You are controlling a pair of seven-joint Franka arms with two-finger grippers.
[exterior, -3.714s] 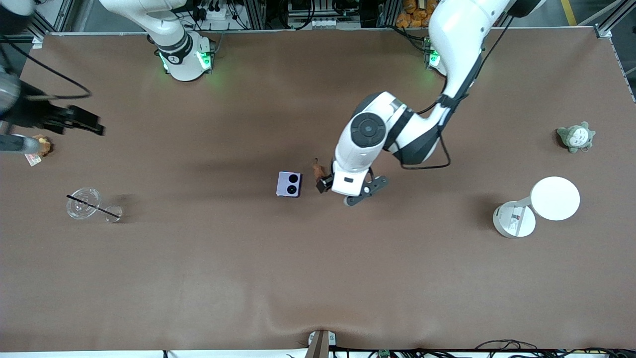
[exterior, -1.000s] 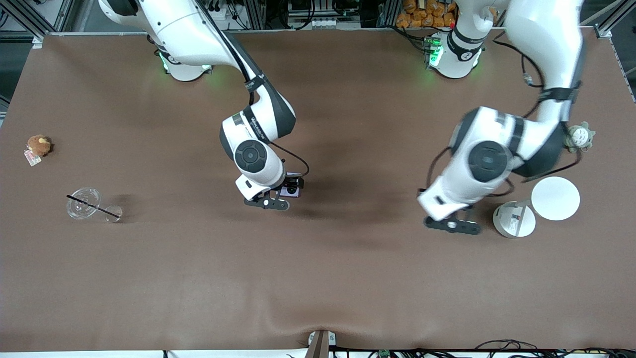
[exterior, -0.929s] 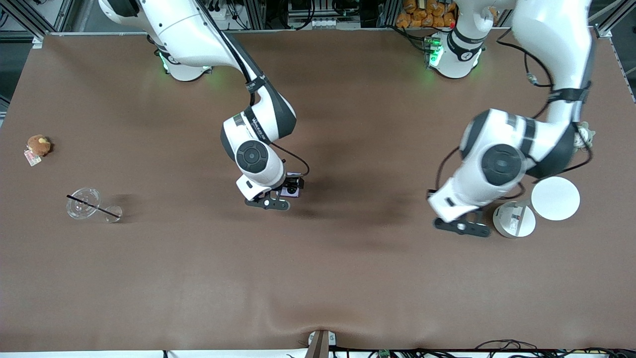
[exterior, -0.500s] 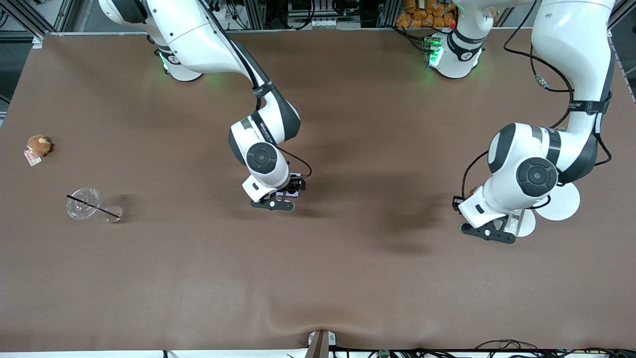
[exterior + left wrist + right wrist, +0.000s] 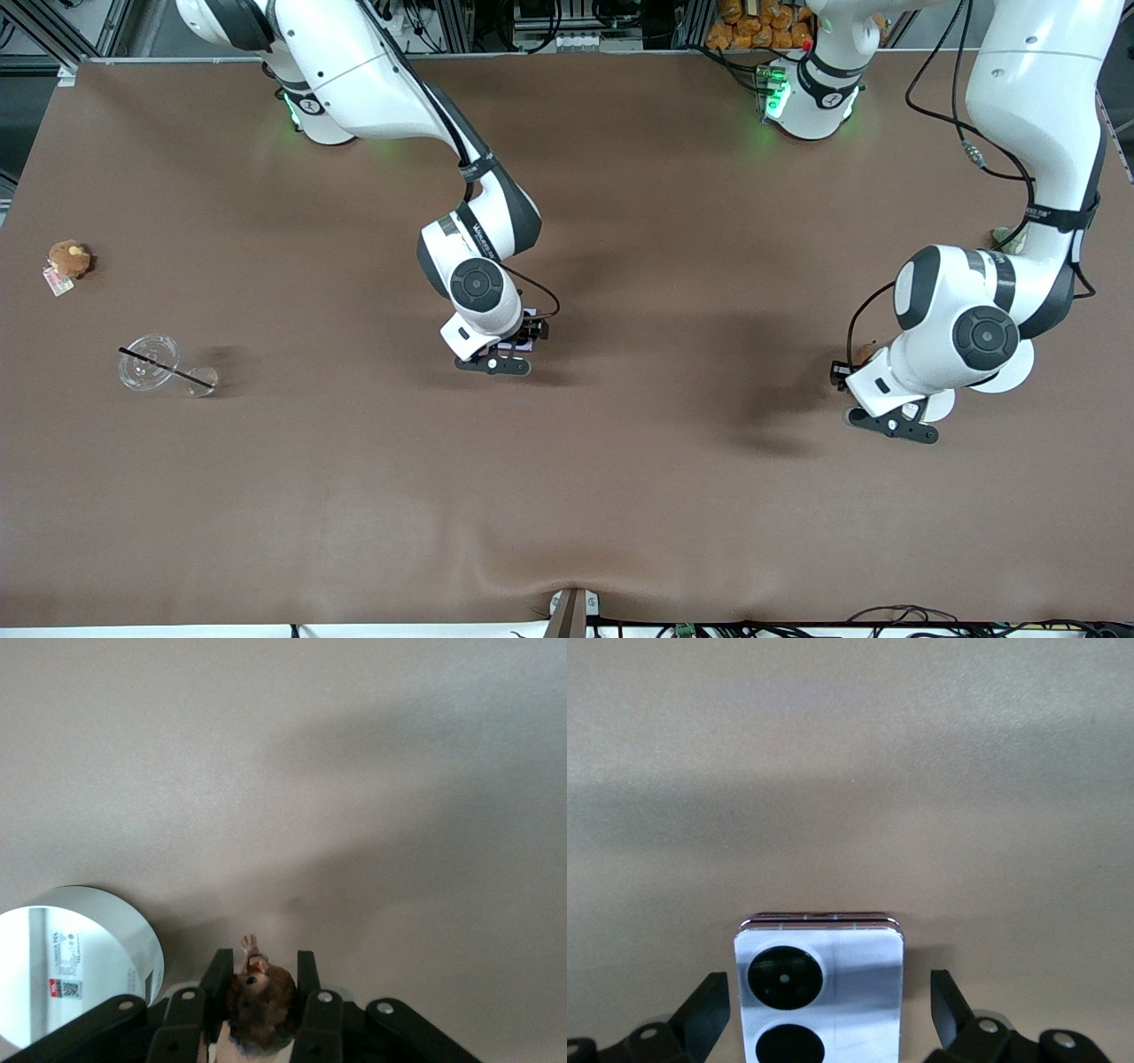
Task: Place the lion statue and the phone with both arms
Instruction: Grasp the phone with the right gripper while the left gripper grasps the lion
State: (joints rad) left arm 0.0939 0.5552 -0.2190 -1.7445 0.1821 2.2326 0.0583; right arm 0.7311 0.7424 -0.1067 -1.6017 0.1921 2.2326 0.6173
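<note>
My left gripper (image 5: 842, 370) is shut on the lion statue (image 5: 861, 354), a small brown figurine with a darker head, and holds it over the table beside the base of a white round stand. In the left wrist view the lion statue (image 5: 260, 1001) sits between the black fingers (image 5: 215, 979). My right gripper (image 5: 523, 335) is open, low over the table's middle, with a finger (image 5: 709, 1010) on either side of the lavender phone (image 5: 819, 992). The phone lies flat with its two black camera circles up, and I cannot tell if the fingers touch it. In the front view the right hand mostly hides it.
The white round stand (image 5: 1005, 370) with a labelled base (image 5: 62, 974) stands at the left arm's end. The left arm nearly hides a grey-green plush (image 5: 1001, 237). At the right arm's end lie a brown plush with a tag (image 5: 68, 259) and a clear cup with a black straw (image 5: 159, 365).
My left gripper took the lion statue from the table's middle to beside the white stand. My right arm came in over the phone and edged slightly toward the left arm's end.
</note>
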